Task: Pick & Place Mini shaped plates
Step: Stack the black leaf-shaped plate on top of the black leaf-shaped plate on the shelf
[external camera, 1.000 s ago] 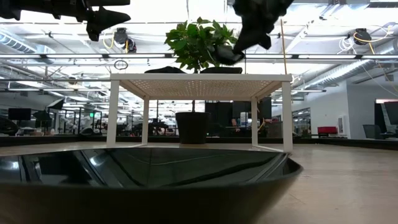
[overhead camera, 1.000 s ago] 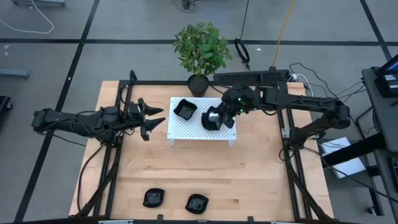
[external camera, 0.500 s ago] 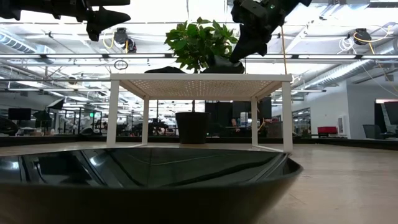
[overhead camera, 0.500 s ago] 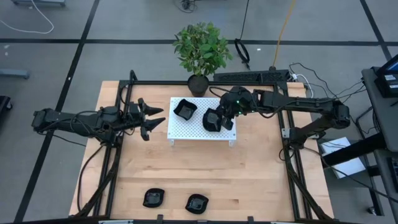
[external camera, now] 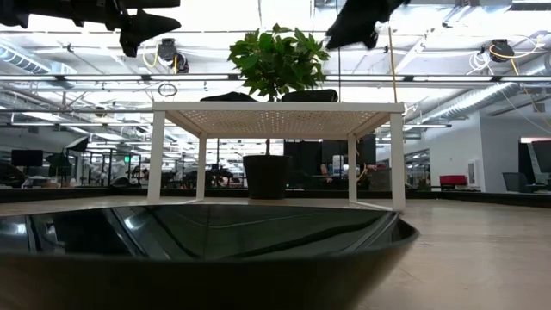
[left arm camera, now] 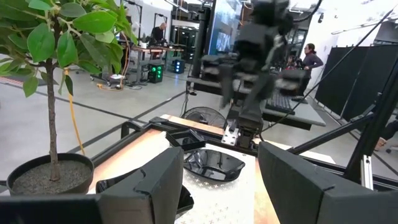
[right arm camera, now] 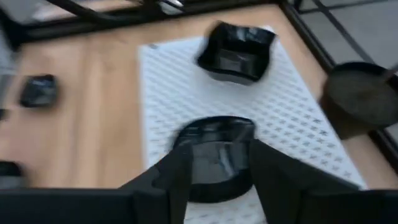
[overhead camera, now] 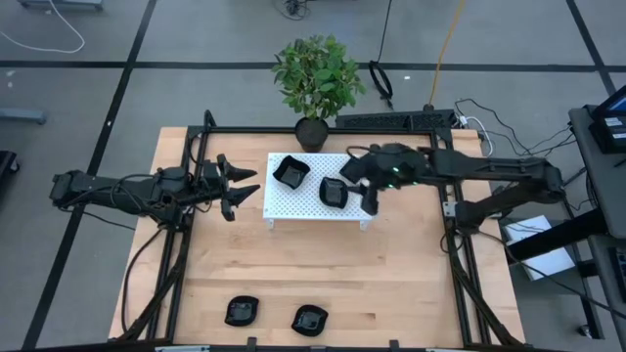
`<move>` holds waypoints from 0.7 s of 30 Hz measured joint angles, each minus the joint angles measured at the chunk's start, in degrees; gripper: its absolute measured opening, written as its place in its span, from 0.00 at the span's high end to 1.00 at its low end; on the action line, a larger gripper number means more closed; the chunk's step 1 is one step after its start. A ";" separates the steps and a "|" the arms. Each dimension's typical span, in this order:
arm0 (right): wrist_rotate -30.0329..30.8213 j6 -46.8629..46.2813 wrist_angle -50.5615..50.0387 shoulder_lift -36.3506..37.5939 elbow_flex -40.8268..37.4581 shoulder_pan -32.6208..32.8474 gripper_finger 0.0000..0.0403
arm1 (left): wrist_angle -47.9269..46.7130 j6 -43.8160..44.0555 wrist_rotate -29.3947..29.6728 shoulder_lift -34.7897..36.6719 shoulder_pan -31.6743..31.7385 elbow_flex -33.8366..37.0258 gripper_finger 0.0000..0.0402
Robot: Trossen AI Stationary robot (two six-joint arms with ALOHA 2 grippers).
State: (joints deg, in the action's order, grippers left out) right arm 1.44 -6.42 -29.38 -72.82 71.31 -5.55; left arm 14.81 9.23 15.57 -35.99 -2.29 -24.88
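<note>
Parted and empty, the right gripper (overhead camera: 360, 186) hovers just beside a black plate (overhead camera: 333, 192) lying on the white platform (overhead camera: 293, 205) near another plate (overhead camera: 291, 172), while the left gripper (overhead camera: 245, 188), fingers apart, waits beside the platform.

three plates (overhead camera: 291, 173) on platform (overhead camera: 315, 207), plant (overhead camera: 317, 76) behind

Open workshop hall around my counter

My wooden counter (overhead camera: 323, 274) stands on grey floor (overhead camera: 196, 88) crossed by dark lines; a potted plant (overhead camera: 318, 78) sits at its far edge. Beyond, bright ceiling light strips (external camera: 482, 82) run overhead, with desks, monitors (external camera: 26, 157) and people (left arm camera: 309, 59) far off.
</note>
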 joint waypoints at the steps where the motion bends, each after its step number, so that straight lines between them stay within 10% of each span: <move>1: -0.06 -0.94 -0.47 1.30 0.00 1.38 0.61 | 0.00 0.00 -0.02 -0.01 -0.02 0.00 0.47; 21: 4.50 -2.72 47.00 31.71 -47.59 27.52 0.66 | 0.00 0.00 -0.02 0.00 0.00 0.00 0.47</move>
State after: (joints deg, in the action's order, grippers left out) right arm 5.94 -9.14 17.62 -41.10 23.71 21.97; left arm 14.81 9.23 15.55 -35.99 -2.28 -24.88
